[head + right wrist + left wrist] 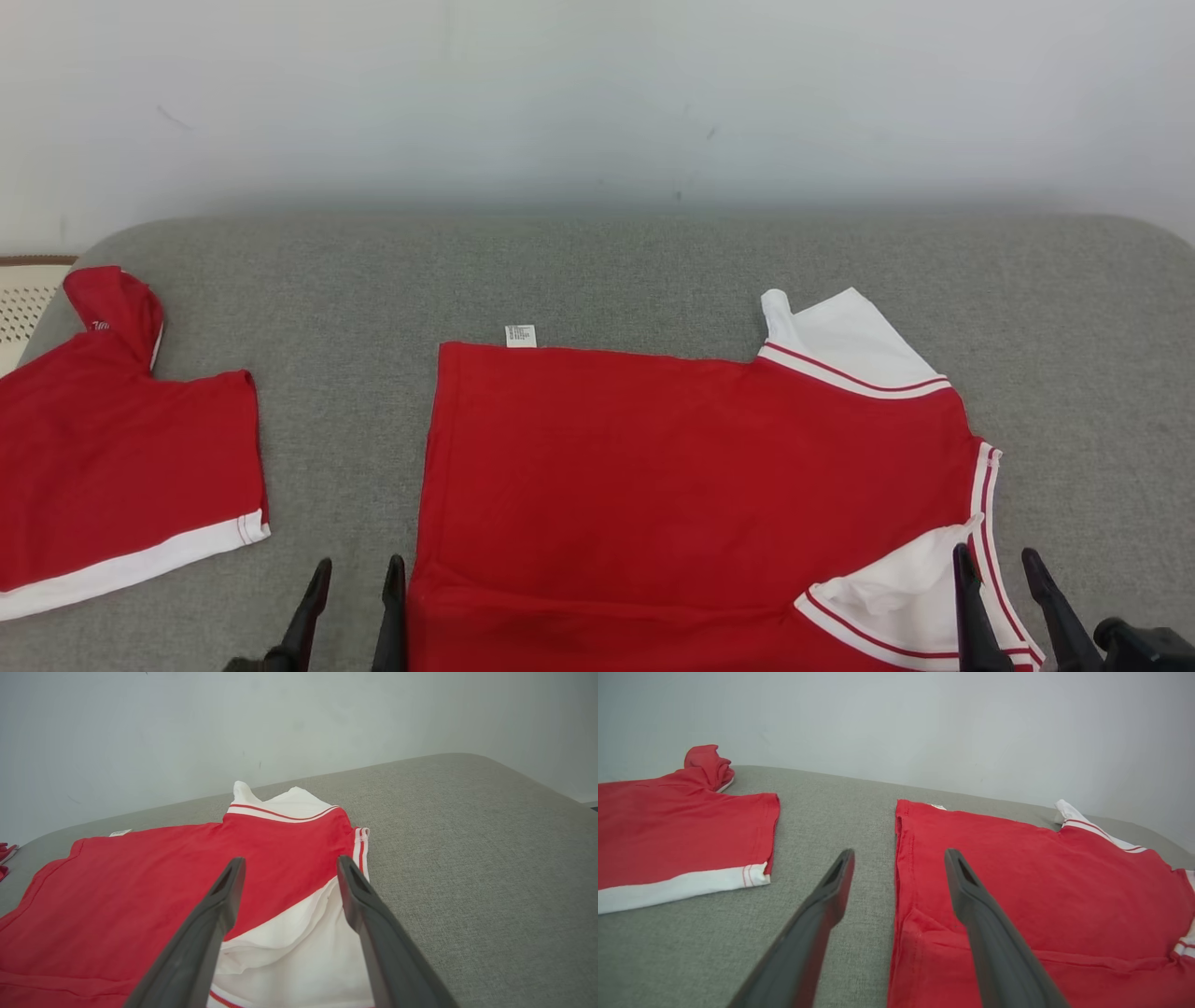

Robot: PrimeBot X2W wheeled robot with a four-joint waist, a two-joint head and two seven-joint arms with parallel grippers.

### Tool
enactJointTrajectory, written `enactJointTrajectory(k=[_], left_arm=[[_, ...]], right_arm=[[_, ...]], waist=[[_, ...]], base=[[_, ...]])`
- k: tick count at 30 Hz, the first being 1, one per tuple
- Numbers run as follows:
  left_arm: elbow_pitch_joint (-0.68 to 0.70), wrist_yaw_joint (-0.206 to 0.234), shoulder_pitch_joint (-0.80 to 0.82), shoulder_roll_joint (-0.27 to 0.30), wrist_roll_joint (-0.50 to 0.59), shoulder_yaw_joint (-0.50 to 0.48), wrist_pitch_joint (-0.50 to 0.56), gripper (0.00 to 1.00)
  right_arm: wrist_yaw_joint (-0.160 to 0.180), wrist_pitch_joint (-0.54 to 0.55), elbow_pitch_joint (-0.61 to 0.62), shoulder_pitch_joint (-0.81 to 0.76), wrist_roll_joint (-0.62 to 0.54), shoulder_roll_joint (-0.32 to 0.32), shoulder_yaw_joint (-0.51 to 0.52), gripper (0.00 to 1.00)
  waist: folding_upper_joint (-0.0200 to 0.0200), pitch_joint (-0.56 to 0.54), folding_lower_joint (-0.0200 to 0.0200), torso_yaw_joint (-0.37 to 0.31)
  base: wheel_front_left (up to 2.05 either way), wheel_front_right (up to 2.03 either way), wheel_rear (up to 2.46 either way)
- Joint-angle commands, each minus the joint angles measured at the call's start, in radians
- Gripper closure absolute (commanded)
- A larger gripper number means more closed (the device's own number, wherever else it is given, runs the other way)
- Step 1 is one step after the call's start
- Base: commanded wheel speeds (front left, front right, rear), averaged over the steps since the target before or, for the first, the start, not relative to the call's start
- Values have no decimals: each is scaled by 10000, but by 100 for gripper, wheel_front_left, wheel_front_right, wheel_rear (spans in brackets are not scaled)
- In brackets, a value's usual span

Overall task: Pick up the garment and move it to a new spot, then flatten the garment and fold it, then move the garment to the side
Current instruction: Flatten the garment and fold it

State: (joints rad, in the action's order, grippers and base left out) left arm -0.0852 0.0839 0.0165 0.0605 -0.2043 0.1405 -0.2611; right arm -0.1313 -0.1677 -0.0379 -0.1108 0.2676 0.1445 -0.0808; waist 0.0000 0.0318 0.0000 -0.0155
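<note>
Plainly, both tools are empty. The left gripper [360, 563] at the lower left of the head view and the right gripper [995, 551] at the lower right each have their two dark fingers spread wide with nothing between them.

The task's garment, a red T-shirt [672, 467] with white sleeves, lies spread across the centre and right of the head view on the grey cushioned surface [597, 271]. It lies sideways, hem towards the left of the frame and striped neck trim towards the right. A small care label [520, 335] peeps out at its upper edge. The far sleeve [845, 336] sticks out at the upper right, and the near sleeve [896, 583] is rumpled at the lower right.

In the left wrist view, the left gripper straddles the hem edge, one finger over grey cloth and one over red. In the right wrist view, the right gripper sits over the near sleeve. Neither touches the fabric.

A second red garment [112, 448] lies at the left edge of the head view, well apart.

I judge the shirt placed and mostly flattened, with folding in hand. A low ridge runs along its bottom edge.

The next move likely calls for each gripper to drop and pinch the near edge, at the hem corner on the left and the sleeve on the right. Both would then lift evenly and carry that edge towards the top of the frame.
</note>
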Motion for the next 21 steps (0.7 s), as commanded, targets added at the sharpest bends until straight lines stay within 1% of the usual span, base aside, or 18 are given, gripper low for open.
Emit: enactJointTrajectory(k=[1, 2, 4, 7, 10, 11, 13, 14, 16, 19, 21], left_arm=[[-81, -151, 374, 26, -41, -48, -48, 0], [-229, -278, 537, 44, -134, -60, -49, 0], [-515, -563, 1048, 257, -205, -16, 49, 0], [-973, -1002, 2062, 594, -318, 29, 653, 0], [-1400, -1314, 3239, 974, -434, -75, 1234, 0], [-1638, -1385, 3565, 1148, -382, -63, 1507, 0], [-2009, -1538, 4333, 1202, -649, -137, 1831, 0], [-2009, -1538, 4333, 1202, -649, -137, 1831, 0], [-2478, -1663, 5002, 1417, -768, -144, 2209, 0], [-3183, -1809, 5925, 1482, -1232, -317, 2694, 0], [-3660, -1883, 6450, 1673, -1319, -292, 3078, 0]], right_arm=[[9, -72, 12, 239, -59, 49, -3, 0], [9, -91, -5, 339, -66, 61, 14, 0], [9, -65, -68, 585, -55, 65, -27, 0], [9, -110, -148, 1270, -90, 58, -208, 0], [9, -182, -409, 2165, 149, 53, -426, 0], [9, -191, -528, 2515, 210, 94, -512, 0], [9, -285, -809, 3262, 296, 93, -664, 0], [9, -285, -809, 3262, 296, 93, -664, 0], [9, -359, -1172, 3954, 386, 94, -769, 0], [8, -494, -1757, 4986, 459, 64, -933, 0], [9, -574, -2213, 5637, 505, 42, -1071, 0]], waist=[[0, 160, 0, -115], [0, 218, 0, -160], [0, 407, 0, -283], [0, 825, 0, -560], [0, 1351, 0, -881], [0, 1540, 0, -991], [0, 1923, 0, -1207], [0, 1923, 0, -1207], [0, 2270, 0, -1398], [0, 2712, 0, -1662], [0, 2924, 0, -1819]], base=[[0, 0, 0], [0, 0, 0], [0, 0, 0], [0, 0, 0], [0, 0, 0], [0, 0, 0], [0, 0, 0], [0, 0, 0], [0, 0, 0], [0, 0, 0], [0, 0, 0]])
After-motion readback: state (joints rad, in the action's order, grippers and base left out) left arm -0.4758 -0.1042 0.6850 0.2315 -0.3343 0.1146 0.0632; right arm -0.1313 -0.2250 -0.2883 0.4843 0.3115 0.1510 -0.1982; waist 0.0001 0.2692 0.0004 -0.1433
